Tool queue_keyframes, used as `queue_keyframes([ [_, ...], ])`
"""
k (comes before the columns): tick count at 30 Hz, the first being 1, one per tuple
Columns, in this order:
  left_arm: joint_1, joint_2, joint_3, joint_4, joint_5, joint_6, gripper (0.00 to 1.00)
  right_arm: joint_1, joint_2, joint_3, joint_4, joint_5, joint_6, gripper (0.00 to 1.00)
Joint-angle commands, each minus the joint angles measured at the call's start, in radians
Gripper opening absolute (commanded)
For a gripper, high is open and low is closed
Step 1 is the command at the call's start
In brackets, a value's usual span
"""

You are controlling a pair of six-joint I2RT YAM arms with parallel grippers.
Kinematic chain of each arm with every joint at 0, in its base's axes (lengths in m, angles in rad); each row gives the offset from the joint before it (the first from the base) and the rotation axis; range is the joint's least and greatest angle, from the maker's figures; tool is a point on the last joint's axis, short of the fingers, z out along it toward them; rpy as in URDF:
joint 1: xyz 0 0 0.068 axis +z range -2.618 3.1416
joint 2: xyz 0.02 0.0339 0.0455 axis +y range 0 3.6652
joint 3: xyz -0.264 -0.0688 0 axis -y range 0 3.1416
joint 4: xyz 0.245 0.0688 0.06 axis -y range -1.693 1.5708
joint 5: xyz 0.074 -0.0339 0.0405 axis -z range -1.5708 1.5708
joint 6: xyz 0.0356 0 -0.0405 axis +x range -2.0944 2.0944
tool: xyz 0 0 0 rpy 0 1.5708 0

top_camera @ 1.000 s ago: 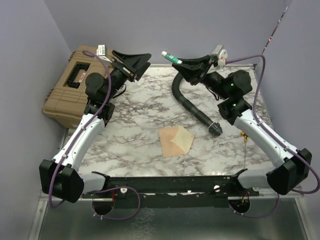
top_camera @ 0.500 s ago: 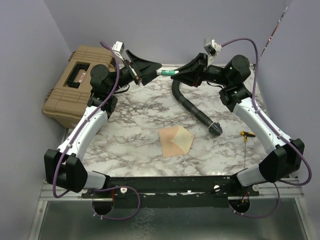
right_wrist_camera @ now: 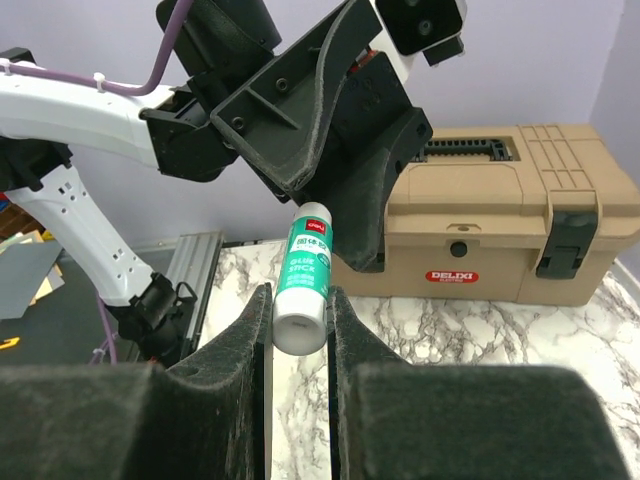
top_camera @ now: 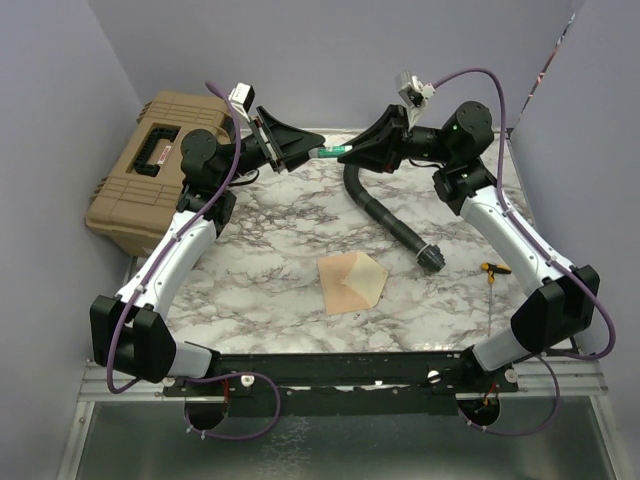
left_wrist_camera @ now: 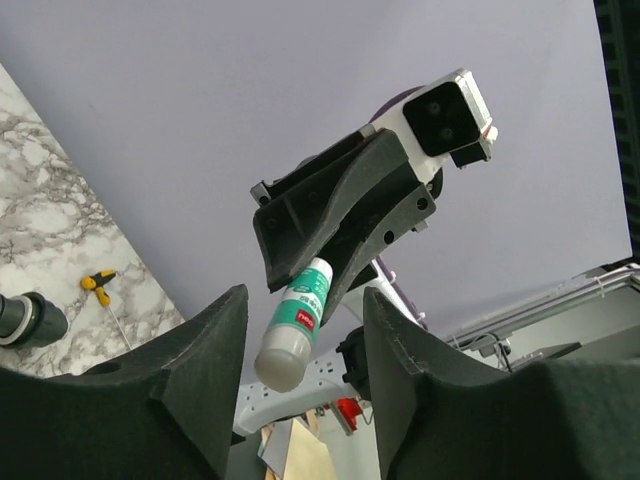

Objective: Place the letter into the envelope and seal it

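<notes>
The envelope point(top_camera: 352, 282) lies flat on the marble table point(top_camera: 260, 250), its flap open and its paler inside showing at the right. The letter does not show as a separate sheet. High over the back of the table, my right gripper point(top_camera: 346, 154) point(right_wrist_camera: 299, 295) is shut on the base end of a green and white glue stick point(top_camera: 328, 152) point(right_wrist_camera: 303, 275) point(left_wrist_camera: 300, 325). My left gripper point(top_camera: 311, 152) point(left_wrist_camera: 305, 300) faces it. Its jaws stand on either side of the stick's far end, with a gap showing on each side.
A tan toolbox point(top_camera: 150, 165) point(right_wrist_camera: 500, 220) stands on the table's back left corner. A black corrugated hose point(top_camera: 385, 215) curves across the back right. A small yellow-handled screwdriver point(top_camera: 492, 268) point(left_wrist_camera: 100, 285) lies near the right edge.
The two grippers have come together over the back of the table. The glue stick's free end now sits between the left jaws, which have narrowed from wide open.
</notes>
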Motion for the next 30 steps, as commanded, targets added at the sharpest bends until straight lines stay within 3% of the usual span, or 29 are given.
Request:
queue_keyframes([
  [1,0.004,-0.012,-0.007,0.035,0.043,-0.010,0.48,-0.009,0.018,0.034,0.020,-0.044,0.016,0.01],
  [6,0.005,-0.020,-0.028,0.035,0.068,-0.016,0.45,-0.010,0.025,0.033,0.028,-0.032,0.014,0.01],
  [11,0.006,-0.023,-0.031,0.035,0.081,-0.012,0.31,-0.012,0.029,0.026,0.049,-0.029,0.026,0.01],
  [14,0.005,-0.029,-0.015,0.035,0.084,0.001,0.17,-0.018,0.027,0.017,0.054,-0.039,0.030,0.01],
  [16,0.006,-0.029,-0.010,0.035,0.083,0.002,0.01,-0.018,0.019,-0.001,0.070,-0.033,0.032,0.01],
  [17,0.006,-0.029,-0.011,0.034,0.080,0.002,0.00,-0.018,0.013,-0.015,0.094,-0.028,0.036,0.05],
  [20,0.004,-0.029,-0.012,0.033,0.070,-0.001,0.00,-0.018,-0.012,-0.086,0.234,-0.001,0.070,0.36],
  [22,0.001,-0.029,-0.010,0.035,0.059,-0.004,0.00,-0.019,-0.019,-0.118,0.331,0.009,0.093,0.49],
  [25,-0.006,-0.028,-0.013,0.053,0.036,-0.029,0.00,-0.014,-0.009,-0.152,0.520,0.019,0.139,0.55],
  [30,-0.026,-0.019,-0.034,0.102,0.012,-0.076,0.00,0.003,0.062,-0.180,0.823,0.071,0.260,0.57],
])
